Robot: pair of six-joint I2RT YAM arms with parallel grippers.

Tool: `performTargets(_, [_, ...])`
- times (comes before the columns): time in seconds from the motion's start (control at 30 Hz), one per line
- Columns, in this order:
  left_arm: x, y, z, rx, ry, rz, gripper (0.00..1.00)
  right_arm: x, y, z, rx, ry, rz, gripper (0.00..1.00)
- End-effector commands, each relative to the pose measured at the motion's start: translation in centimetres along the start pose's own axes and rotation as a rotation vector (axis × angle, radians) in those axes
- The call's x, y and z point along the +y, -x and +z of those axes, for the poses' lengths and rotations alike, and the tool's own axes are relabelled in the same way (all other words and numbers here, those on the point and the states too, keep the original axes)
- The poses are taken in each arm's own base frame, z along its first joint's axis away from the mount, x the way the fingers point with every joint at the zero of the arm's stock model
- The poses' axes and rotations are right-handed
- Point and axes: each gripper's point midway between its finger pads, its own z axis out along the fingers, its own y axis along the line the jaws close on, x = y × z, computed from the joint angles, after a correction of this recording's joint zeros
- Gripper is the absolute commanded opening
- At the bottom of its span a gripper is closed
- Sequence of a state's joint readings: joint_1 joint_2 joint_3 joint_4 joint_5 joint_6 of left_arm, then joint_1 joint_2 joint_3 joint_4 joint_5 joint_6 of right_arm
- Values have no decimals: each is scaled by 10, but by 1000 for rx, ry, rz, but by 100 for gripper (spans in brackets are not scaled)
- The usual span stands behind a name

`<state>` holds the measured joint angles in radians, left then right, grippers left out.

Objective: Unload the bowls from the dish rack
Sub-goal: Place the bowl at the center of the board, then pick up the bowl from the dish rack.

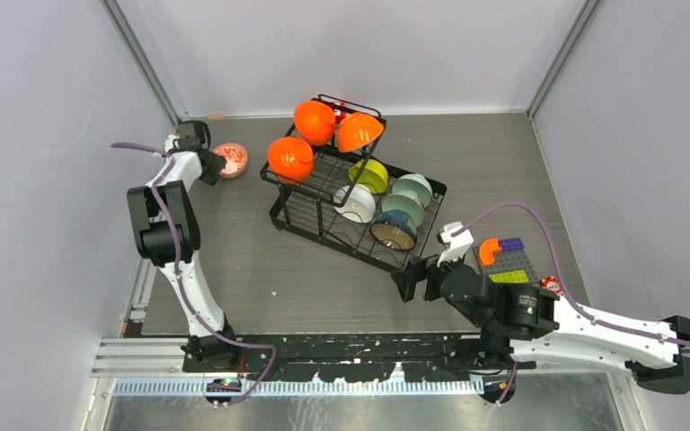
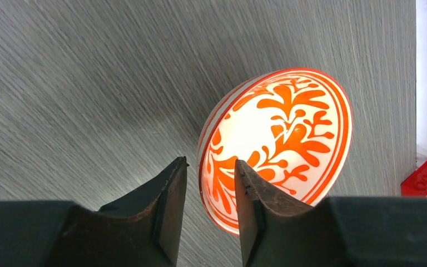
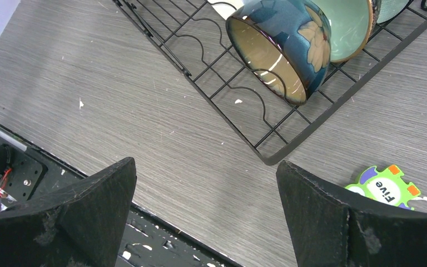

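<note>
Left wrist view: the left gripper (image 2: 210, 163) is seen partly open. Its 2 fingers straddle the near rim of the red-patterned bowl (image 2: 278, 139), and a sliver of table (image 2: 89, 83) shows between the outer finger and the bowl wall, so nothing is judged to be held. This bowl is set on the table to the left of the dish rack (image 1: 305, 214), well apart from it.

A risk is posed by the inner finger: if the arm is raised at a slant, the rim could be hooked and the bowl tipped or dragged.

At the near corner of the dish rack the right gripper (image 3: 205, 163) is held wide open and empty. It is short of the dark blue bowl (image 3: 289, 44), which stands on edge in the lower tier against a mint bowl (image 3: 347, 28). A glossy rim pinched off-centre could slip, or a wire could be caught in the lift and the neighbouring bowls toppled. The 3 orange bowls (image 1: 314, 121) in the upper part of the dish rack could be shaken by any knock.
</note>
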<state>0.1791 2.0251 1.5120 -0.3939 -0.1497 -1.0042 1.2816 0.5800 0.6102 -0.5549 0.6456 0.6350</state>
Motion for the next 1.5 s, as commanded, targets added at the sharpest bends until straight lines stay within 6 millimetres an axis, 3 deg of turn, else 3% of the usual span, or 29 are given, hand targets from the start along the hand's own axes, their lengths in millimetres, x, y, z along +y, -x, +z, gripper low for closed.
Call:
performTargets(0.0, [-12, 14, -9, -21, -32, 19, 40, 2, 15, -2, -51, -4, 47, 100])
performTargets(0.13, [-12, 16, -14, -22, -33, 30, 49, 1, 16, -3, -53, -7, 51, 100])
performTargets(0.33, [-22, 27, -39, -38, -75, 48, 77, -3, 23, -8, -73, -12, 48, 100])
performTargets(0.43, [-31, 40, -70, -66, -113, 87, 90, -5, 34, -13, -98, -21, 34, 100])
performTargets(0.63, [-33, 53, -162, -157, -188, 203, 96, 5, 76, -29, -157, -11, 44, 100])
performTargets(0.73, [-29, 50, -208, -195, -241, 263, 100, 14, 102, -40, -195, 15, 45, 100])
performTargets(0.93, [-22, 21, -288, -246, -419, 396, 100, 38, 157, -60, -259, 76, -18, 100])
performTargets(1.13, [-11, -23, -346, -201, -660, 463, 100, 61, 185, -51, -245, 29, -68, 100])
performTargets(1.33, [-5, -53, -384, -188, -920, 449, 100, 73, 204, -22, -271, -17, 11, 100])
performTargets(1.47, [-3, -75, -383, -94, -991, 427, 100, 61, 222, 4, -284, 19, 243, 100])
